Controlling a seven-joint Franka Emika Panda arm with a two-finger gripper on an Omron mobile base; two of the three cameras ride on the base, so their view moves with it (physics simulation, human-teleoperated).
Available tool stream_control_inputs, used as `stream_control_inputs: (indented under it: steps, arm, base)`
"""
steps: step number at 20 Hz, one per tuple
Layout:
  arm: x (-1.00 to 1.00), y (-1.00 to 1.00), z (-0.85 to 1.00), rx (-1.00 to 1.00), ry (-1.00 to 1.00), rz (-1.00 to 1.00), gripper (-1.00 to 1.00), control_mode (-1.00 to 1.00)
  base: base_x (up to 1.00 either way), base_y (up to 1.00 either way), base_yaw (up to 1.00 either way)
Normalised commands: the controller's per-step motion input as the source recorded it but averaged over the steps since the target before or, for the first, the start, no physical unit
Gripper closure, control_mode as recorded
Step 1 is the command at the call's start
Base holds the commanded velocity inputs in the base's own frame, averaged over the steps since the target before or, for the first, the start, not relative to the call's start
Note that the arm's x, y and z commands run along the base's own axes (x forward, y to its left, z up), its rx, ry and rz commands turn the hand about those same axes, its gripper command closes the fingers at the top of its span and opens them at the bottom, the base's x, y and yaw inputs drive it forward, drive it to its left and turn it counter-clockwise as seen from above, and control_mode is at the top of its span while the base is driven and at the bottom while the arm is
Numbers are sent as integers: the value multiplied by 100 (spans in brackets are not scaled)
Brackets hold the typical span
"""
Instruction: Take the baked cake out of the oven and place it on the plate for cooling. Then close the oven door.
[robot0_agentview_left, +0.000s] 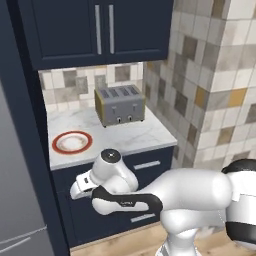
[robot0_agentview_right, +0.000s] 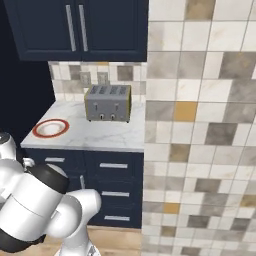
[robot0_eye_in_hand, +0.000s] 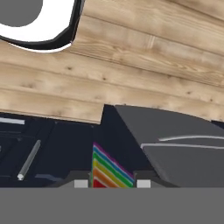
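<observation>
A: Left base view?
B: Marble bench (robot0_agentview_left: 125, 135), toaster (robot0_agentview_left: 120, 105), red-rimmed plate (robot0_agentview_left: 72, 142) bare.
A: Right?
B: Same plate left of the toaster; tiled wall (robot0_agentview_right: 200, 125).
A: Hand view?
B: Plank floor (robot0_eye_in_hand: 131, 65); rainbow-layered cake (robot0_eye_in_hand: 109, 171) clamped between the pincer (robot0_eye_in_hand: 109, 183) tips.

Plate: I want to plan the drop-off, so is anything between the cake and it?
Nothing lies on the plate; the toaster stands apart, behind it. But the gripper holds the cake below the counter edge, so it must rise first.

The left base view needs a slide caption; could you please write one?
White arm folded low before dark navy drawers; silver four-slot toaster and red-rimmed white plate on the marble counter.
</observation>
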Motion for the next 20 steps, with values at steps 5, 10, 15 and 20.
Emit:
stream_control_inputs:
  steps: [5, 10, 15, 20]
  arm:
    - [0, 0, 0, 0, 0, 0, 100, 100]
    - [0, 0, 0, 0, 0, 0, 100, 100]
    - [0, 0, 0, 0, 0, 0, 100, 100]
    - [0, 0, 0, 0, 0, 0, 100, 100]
  base:
    - [46, 8, -1]
    - [54, 2, -6]
    - [48, 7, -7]
    - [37, 9, -6]
